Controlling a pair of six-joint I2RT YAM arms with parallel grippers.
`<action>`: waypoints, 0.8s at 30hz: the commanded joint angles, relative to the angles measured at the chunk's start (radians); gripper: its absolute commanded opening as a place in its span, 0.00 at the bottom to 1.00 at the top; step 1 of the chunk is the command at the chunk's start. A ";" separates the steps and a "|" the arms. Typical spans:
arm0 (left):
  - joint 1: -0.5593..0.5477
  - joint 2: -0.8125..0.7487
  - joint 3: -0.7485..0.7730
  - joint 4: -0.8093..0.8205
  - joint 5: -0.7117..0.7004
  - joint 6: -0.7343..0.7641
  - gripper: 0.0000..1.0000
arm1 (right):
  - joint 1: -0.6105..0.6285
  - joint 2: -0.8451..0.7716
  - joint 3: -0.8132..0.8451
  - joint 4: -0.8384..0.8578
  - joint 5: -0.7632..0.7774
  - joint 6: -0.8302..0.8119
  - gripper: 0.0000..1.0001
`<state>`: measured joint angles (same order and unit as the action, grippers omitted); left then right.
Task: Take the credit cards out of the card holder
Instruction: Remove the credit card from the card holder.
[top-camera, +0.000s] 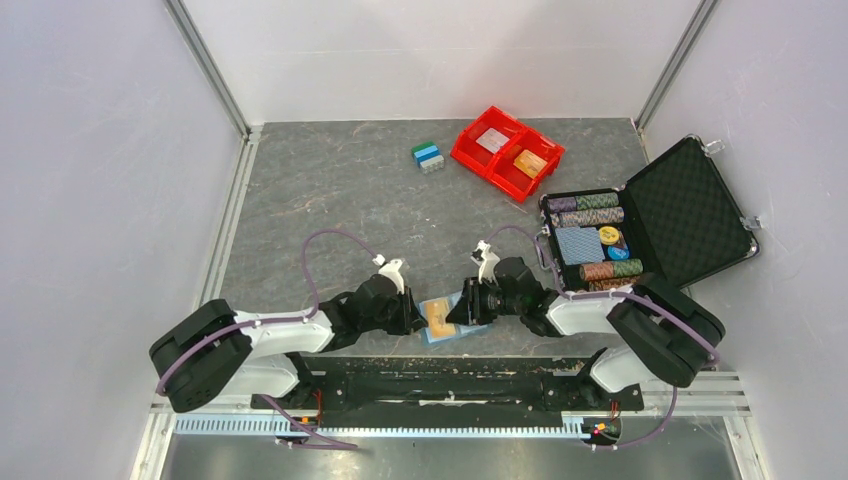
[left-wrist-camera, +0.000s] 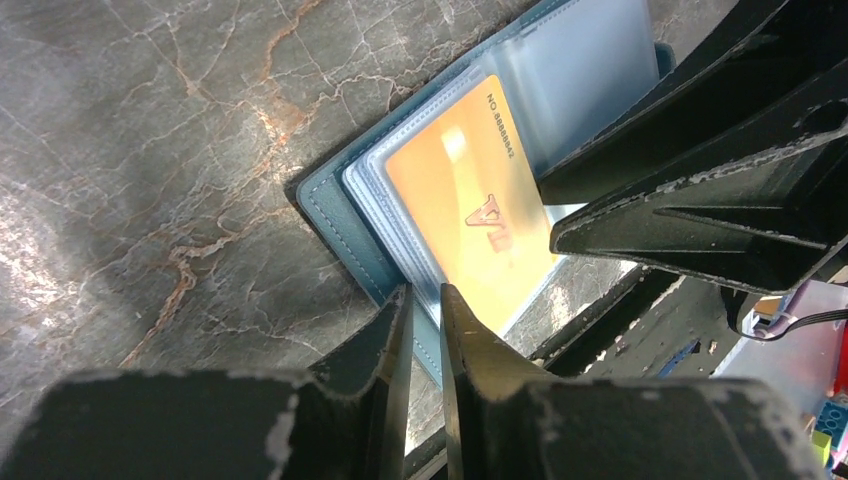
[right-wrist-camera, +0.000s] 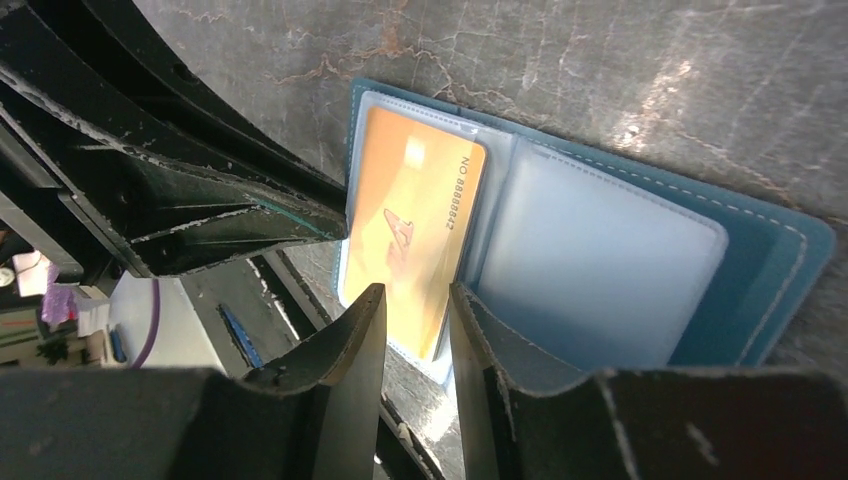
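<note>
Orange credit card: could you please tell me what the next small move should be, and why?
Probably the right gripper should close on the near end of the orange credit card and start sliding it out. Its jaws stand apart over that end; the card lies sleeved in the light-blue card holder, whose edge the left gripper meets.

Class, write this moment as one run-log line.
orange card: inside card holder | left claw: at holder's edge, grip unclear | right claw: at card's end, grip unclear

White walls (top-camera: 100, 150), grey marbled tabletop (top-camera: 330, 190)
</note>
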<state>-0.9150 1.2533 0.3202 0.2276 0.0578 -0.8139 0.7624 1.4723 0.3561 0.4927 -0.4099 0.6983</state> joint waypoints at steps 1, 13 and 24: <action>-0.005 0.023 -0.016 -0.031 0.013 -0.019 0.21 | 0.006 -0.055 0.023 -0.085 0.095 -0.048 0.33; -0.005 0.044 -0.012 -0.031 0.020 -0.023 0.13 | 0.005 0.005 -0.021 0.063 -0.019 0.022 0.32; -0.005 0.051 -0.013 -0.033 0.023 -0.021 0.13 | -0.010 0.012 -0.080 0.214 -0.044 0.096 0.08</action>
<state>-0.9150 1.2724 0.3202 0.2409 0.0628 -0.8177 0.7540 1.4891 0.2890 0.6220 -0.4137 0.7658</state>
